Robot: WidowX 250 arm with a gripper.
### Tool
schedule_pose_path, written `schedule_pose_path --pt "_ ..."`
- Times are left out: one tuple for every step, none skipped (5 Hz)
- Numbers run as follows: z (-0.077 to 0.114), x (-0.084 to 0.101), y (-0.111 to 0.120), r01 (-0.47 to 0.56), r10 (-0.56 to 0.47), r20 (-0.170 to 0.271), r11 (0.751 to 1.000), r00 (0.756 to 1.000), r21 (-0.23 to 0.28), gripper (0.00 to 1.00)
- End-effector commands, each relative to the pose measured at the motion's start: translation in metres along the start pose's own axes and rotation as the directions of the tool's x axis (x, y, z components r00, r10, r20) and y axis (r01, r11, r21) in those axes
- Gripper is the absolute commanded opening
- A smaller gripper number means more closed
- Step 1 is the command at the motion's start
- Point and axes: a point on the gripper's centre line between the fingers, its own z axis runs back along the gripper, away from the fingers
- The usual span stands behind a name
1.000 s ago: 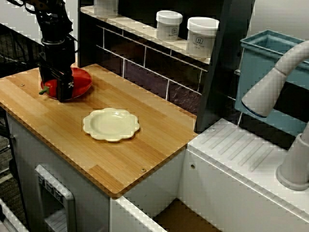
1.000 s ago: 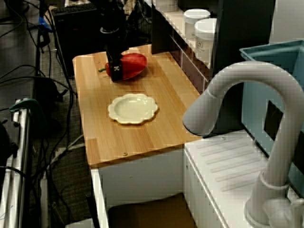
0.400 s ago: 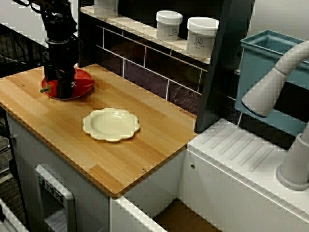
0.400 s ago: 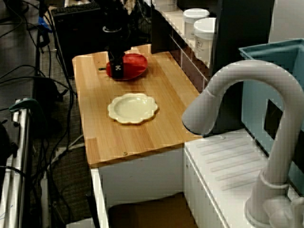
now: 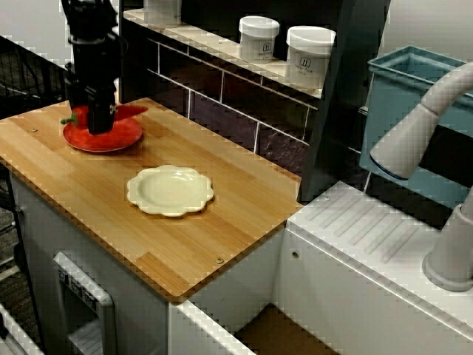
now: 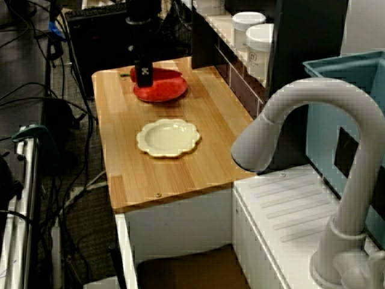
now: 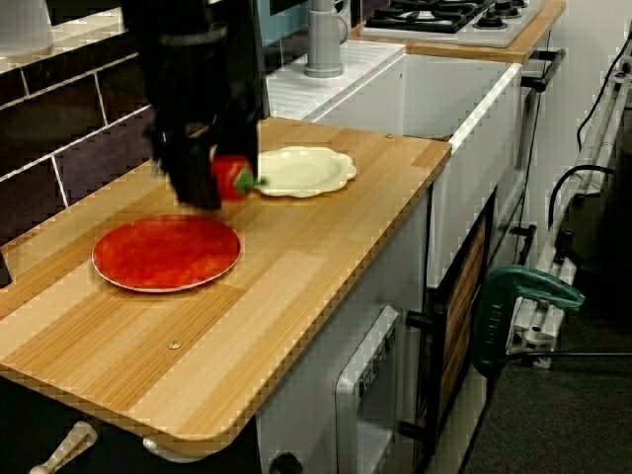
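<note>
A red pepper (image 7: 230, 178) with a green stem was held clamped in the black gripper (image 7: 202, 176), its jaws closed narrowly on the fruit. In the view from the counter's end, the pepper was seen raised above a red plate (image 7: 166, 253) and clear of it, with the stem turned toward a cream plate (image 7: 301, 170). In the front view, the red plate (image 5: 103, 137) was placed at the far left of the wooden counter (image 5: 222, 222), and the scalloped cream plate (image 5: 170, 190) lay apart from it, nearer and to the right. A small white mark was shown on the gripper (image 6: 143, 73) in the view over the tap, but it could not be read. Two white jars (image 5: 309, 58) were set on the tiled shelf (image 5: 222, 46) at the far right; dark print was carried on their labels, too small to be made out. A grey tap (image 5: 421, 126) was seen at the right.
</note>
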Motion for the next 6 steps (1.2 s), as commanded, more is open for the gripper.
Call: schedule_pose_path --pt "0.061 -0.013 -0.070 0.133 -0.136 0.077 0.990 0.988 0.039 0.00" --pt "0.064 -0.016 -0.112 0.188 -0.190 0.067 0.982 0.980 0.034 0.00" --pt "0.059 -0.014 -0.141 0.218 -0.217 0.040 0.976 0.975 0.000 0.00" --pt "0.050 -0.010 -0.152 0.228 -0.228 0.024 0.974 0.973 0.012 0.00" --pt "0.034 -0.003 -0.150 0.213 -0.213 -0.009 0.977 0.977 0.017 0.00" --pt "0.021 0.004 -0.143 0.195 -0.193 -0.044 0.980 0.980 0.033 0.00"
